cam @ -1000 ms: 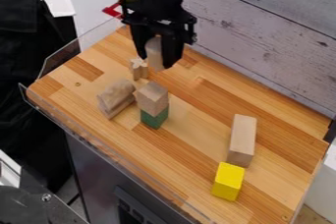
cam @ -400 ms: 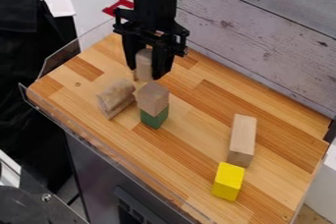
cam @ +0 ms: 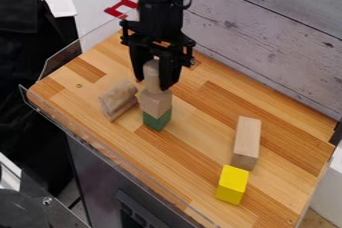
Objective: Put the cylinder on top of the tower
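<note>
The gripper (cam: 153,83) hangs at the upper middle of the work surface, shut on the light wooden cylinder (cam: 152,76), which stands upright between its fingers. Directly below is the tower: a natural wood cube (cam: 155,103) stacked on a green block (cam: 157,121). The cylinder's lower end overlaps the cube's top face in this view; I cannot tell whether the two touch.
Left of the tower lies a wooden arch-like piece (cam: 117,100), close beside it. A long wooden block (cam: 246,142) and a yellow block (cam: 232,184) are at the right. Clear low walls edge the wooden table (cam: 194,172), and a plank wall (cam: 267,47) rises behind.
The gripper and cylinder first moved left and down toward the viewer, then slightly right, and are now over the tower. The blocks have stayed where they were.
</note>
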### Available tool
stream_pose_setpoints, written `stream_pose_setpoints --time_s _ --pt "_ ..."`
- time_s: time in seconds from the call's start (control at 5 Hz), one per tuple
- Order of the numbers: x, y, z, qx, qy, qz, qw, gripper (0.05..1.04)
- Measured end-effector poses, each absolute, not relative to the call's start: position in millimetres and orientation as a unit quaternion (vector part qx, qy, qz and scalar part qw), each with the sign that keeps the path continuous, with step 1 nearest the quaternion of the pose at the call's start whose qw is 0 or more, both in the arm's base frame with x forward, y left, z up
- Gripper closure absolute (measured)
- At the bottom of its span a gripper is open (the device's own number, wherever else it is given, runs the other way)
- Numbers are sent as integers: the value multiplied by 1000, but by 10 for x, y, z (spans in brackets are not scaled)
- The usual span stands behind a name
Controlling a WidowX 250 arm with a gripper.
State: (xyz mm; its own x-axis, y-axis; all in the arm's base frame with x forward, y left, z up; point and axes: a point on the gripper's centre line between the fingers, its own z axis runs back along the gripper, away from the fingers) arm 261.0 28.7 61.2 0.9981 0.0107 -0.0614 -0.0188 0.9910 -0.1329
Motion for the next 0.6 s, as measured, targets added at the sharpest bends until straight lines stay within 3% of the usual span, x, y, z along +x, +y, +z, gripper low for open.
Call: stream_pose_setpoints --time_s 0.6 --pt "2614 303 523 -74 38 6 996 526"
